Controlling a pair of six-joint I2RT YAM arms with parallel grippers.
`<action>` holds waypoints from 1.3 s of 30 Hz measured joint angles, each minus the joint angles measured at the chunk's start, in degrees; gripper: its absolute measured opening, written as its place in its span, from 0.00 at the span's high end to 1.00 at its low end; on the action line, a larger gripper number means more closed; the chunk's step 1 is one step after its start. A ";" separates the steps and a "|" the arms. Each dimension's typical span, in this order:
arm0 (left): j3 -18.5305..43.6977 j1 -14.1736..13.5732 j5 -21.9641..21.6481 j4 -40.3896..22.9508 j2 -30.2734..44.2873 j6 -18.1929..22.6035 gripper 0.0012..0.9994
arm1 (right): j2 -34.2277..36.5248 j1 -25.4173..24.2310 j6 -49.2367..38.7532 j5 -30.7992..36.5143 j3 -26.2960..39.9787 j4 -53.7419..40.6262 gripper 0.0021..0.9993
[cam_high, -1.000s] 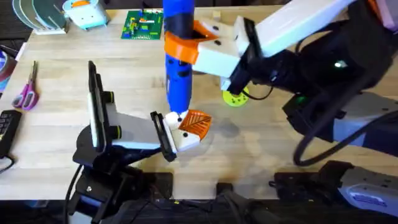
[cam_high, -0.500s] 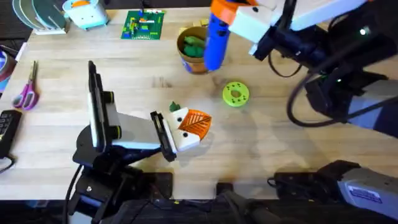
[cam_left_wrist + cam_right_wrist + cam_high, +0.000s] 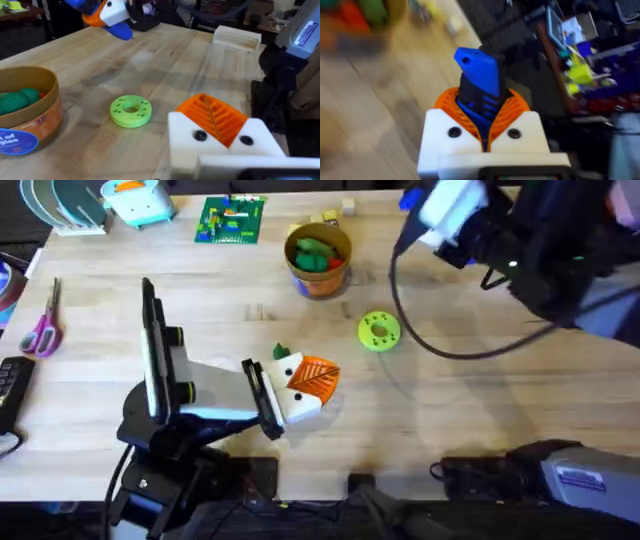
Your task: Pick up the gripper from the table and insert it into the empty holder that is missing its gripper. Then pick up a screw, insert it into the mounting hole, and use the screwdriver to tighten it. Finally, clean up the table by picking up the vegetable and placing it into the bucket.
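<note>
Overhead: right gripper (image 3: 430,205) raised at far table edge, clamped on screwdriver (image 3: 410,200); left gripper (image 3: 300,385) low at table centre, fingers together; bucket (image 3: 318,260) holding vegetable (image 3: 312,252), lime disc (image 3: 379,331) nearby. Left wrist: bucket (image 3: 30,117) beside disc (image 3: 131,110). Right wrist: orange pads (image 3: 510,107) gripping blue screwdriver (image 3: 477,80).

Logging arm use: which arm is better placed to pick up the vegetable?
Probably left: the left gripper sits beside the vegetable; the right gripper is far off, gripping the screwdriver.
</note>
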 joint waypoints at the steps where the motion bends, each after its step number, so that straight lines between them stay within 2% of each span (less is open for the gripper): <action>1: 0.00 0.00 0.00 0.00 0.00 -0.02 0.99 | 1.66 -0.03 -3.64 1.79 0.03 -0.21 0.98; 7: 0.00 -0.02 0.00 0.00 0.00 0.00 0.99 | 12.10 -0.09 -20.19 7.21 0.02 -1.24 0.98; 13: 0.00 0.00 0.00 0.00 0.00 -0.02 0.99 | 16.99 -0.09 -26.05 8.32 0.02 -1.40 0.97; 19: 0.00 0.00 0.00 0.00 0.00 0.00 0.99 | 17.47 -0.03 -27.69 8.50 0.24 -7.83 0.72; 24: 0.00 0.00 0.00 0.00 0.00 -0.01 0.99 | 15.97 -0.02 -26.46 9.25 2.52 -11.76 0.05; 25: 0.00 0.00 0.00 0.00 0.00 -0.01 0.99 | 15.69 -0.01 -25.21 9.57 2.79 -12.24 0.02; 29: 0.00 0.00 0.00 0.00 0.00 0.00 0.99 | 15.04 0.60 -19.07 11.53 2.70 -13.02 0.01; 30: 0.00 0.00 0.00 0.04 0.00 0.22 0.96 | 14.57 0.88 -17.45 11.76 2.51 -13.32 0.01; 31: 0.00 0.00 0.00 0.02 0.00 0.09 0.86 | 13.98 1.16 -15.97 11.90 2.27 -13.63 0.01; 36: 0.00 0.00 0.00 0.00 0.00 0.11 0.07 | 7.64 1.97 -4.87 12.43 1.93 -13.92 0.01; 37: 0.00 0.00 0.00 0.00 -0.01 0.05 0.03 | 5.99 1.97 -2.35 12.52 1.93 -13.89 0.01; 39: 0.00 -0.02 0.00 0.00 0.00 0.00 0.01 | 2.42 1.97 3.11 12.56 1.93 -13.57 0.01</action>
